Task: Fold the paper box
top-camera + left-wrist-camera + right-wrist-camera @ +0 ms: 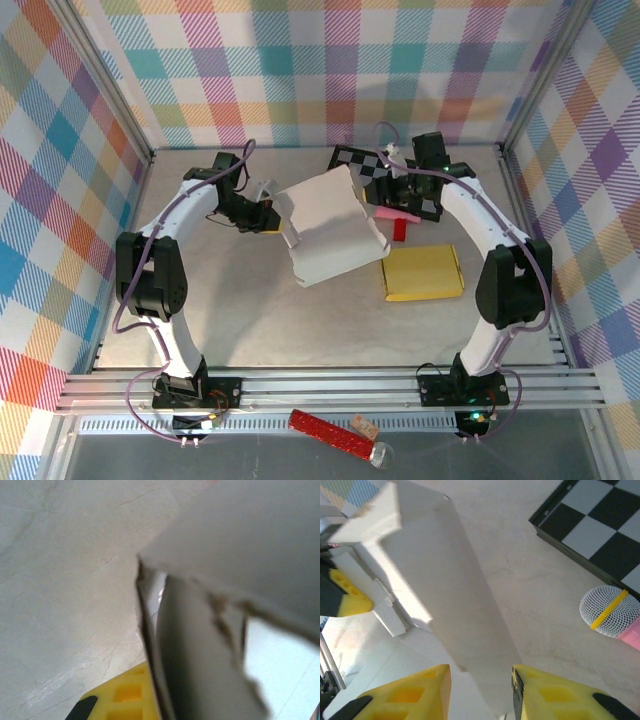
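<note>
Paper box: the white paper box (335, 225) sits half-formed on the counter (240, 320), just nearside and left of the checkerboard (365, 165). One broad panel is tipped up rather than lying flat.
Why tipped: the left gripper alone holds it up, so the panel stands clear of the counter and can swing about its crease.
Left gripper: the left gripper (268, 214) is at the box edge farthest from the checkerboard. Its jaws are pressed together on a side flap, and in the left wrist view the card runs down beside the yellow finger (125, 695). This looks like the anchoring hold that stops the box sliding.
Right gripper: the right gripper (482, 690) is at the box edge nearest the checkerboard. Its jaws are spread and straddle the panel's rim without clamping it, with card between the two yellow fingers.
Step in hand: probably seating that rim between the jaws, then pinching it and folding the panel over.
Risk: the thin card may buckle or slip from the left hold if the right side pushes before it closes.
Bystanders: a toy microphone (610, 612) lies just nearside of the checkerboard, and a flat yellow carton (423, 272) lies farther nearside of it. Both are apart from the fold.
</note>
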